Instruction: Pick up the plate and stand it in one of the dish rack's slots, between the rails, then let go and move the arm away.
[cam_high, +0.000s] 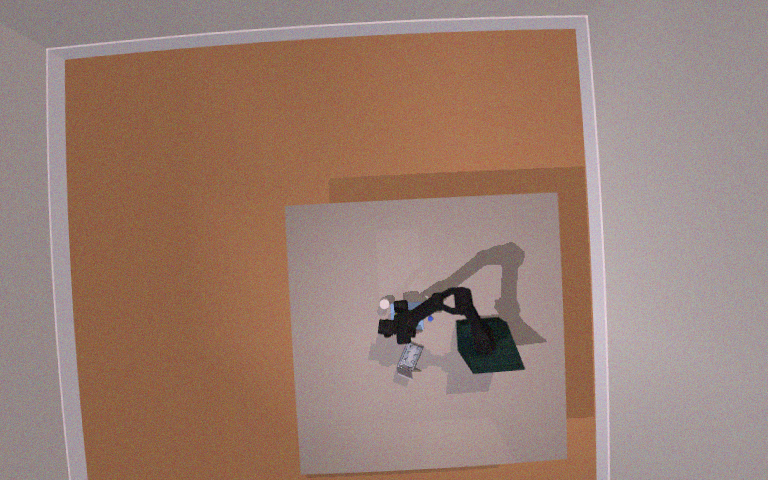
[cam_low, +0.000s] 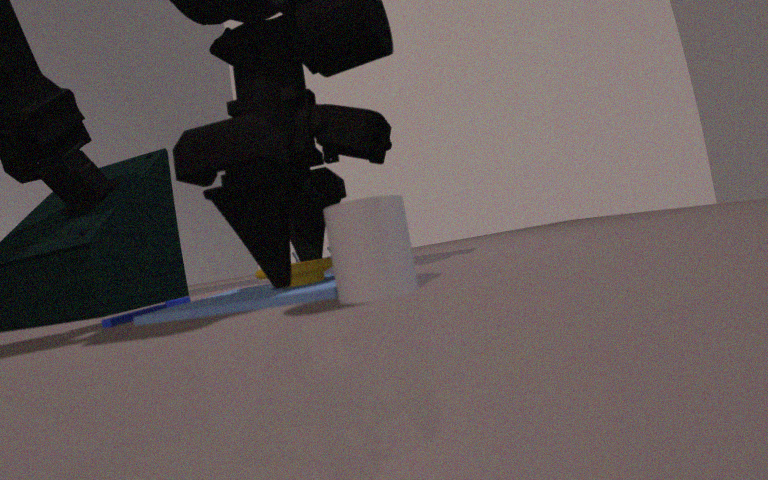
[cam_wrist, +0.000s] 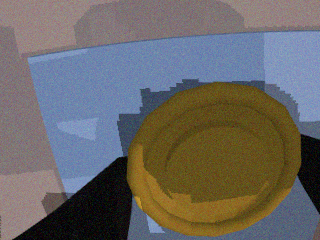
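End effector clamped on the yellow plate

I have the end effector (cam_low: 301, 274) (cam_wrist: 211, 156) clamped on the plate (cam_low: 308, 272) (cam_wrist: 220, 162), one dark finger at either side of it. The plate is round and a deep mustard yellow, with a thick, rounded rim, a stepped inner wall and a sunken middle. Most of its face lies in shadow, while a brighter golden band shows along the near part in my wrist view. It sits over the light-blue board (cam_high: 419, 324) (cam_low: 226, 302) (cam_wrist: 85, 100) on the counter (cam_high: 339, 413) (cam_low: 453, 367) (cam_wrist: 20, 125); I can't tell whether they touch. The dish rack (cam_high: 410, 356) stands apart from the plate, on the counter. A white cylinder (cam_high: 384, 304) (cam_low: 372, 249) stands near the board, and a blue bar (cam_high: 430, 318) (cam_low: 144, 313) lies near its other end.
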